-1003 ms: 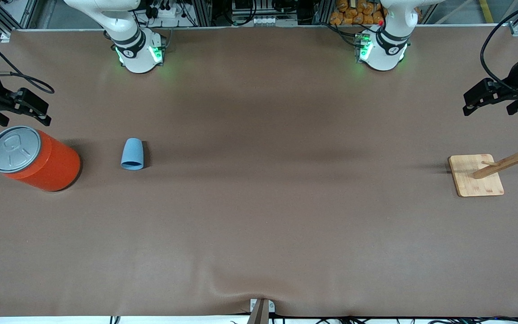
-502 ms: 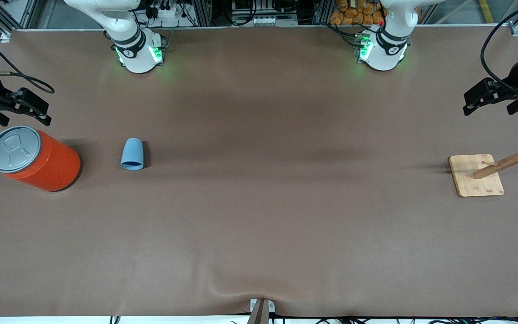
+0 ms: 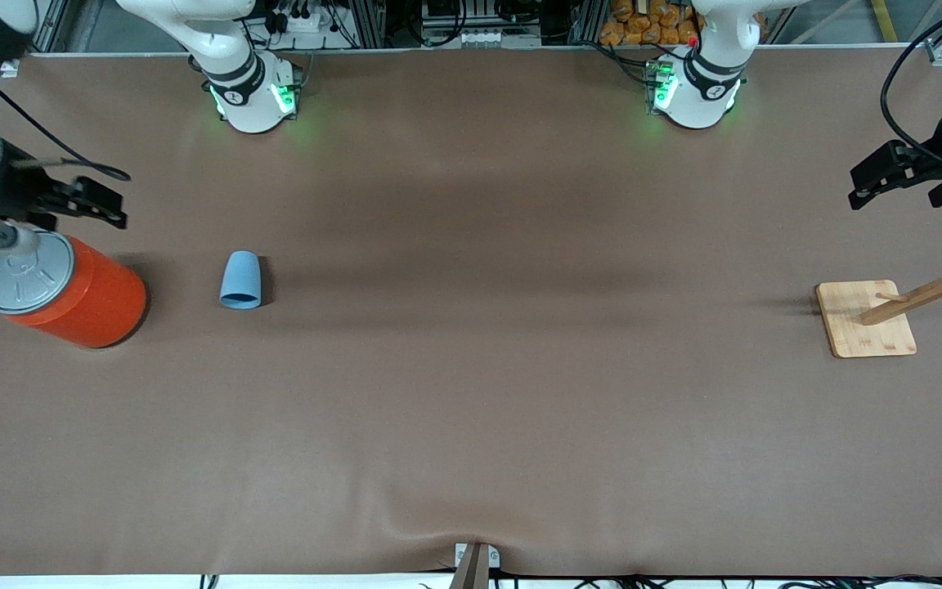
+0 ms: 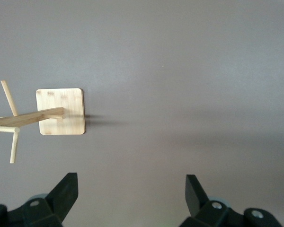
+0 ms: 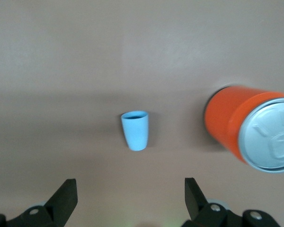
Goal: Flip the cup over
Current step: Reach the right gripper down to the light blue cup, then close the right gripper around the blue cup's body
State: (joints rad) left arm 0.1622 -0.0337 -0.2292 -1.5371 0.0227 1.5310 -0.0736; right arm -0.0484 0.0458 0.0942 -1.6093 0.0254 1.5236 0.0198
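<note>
The small light-blue cup (image 3: 240, 281) lies on its side on the brown table, its wide mouth end nearer to the front camera. The right wrist view shows the cup (image 5: 135, 130) with its dark blue inside. My right gripper (image 3: 103, 206) hangs open and empty above the table just beside the orange can, apart from the cup; its fingers (image 5: 66, 191) frame the cup near the gripper's middle (image 5: 130, 182). My left gripper (image 3: 876, 182) waits open and empty in the air at the left arm's end of the table (image 4: 131, 177).
A large orange can (image 3: 78, 294) with a grey pull-tab lid (image 5: 248, 132) stands at the right arm's end, beside the cup. A wooden peg stand on a square base (image 3: 867, 319) sits at the left arm's end (image 4: 61, 111).
My right arm has swung toward the cup, its wrist now over the can's lid. The left gripper has not moved. The cup has not moved.
</note>
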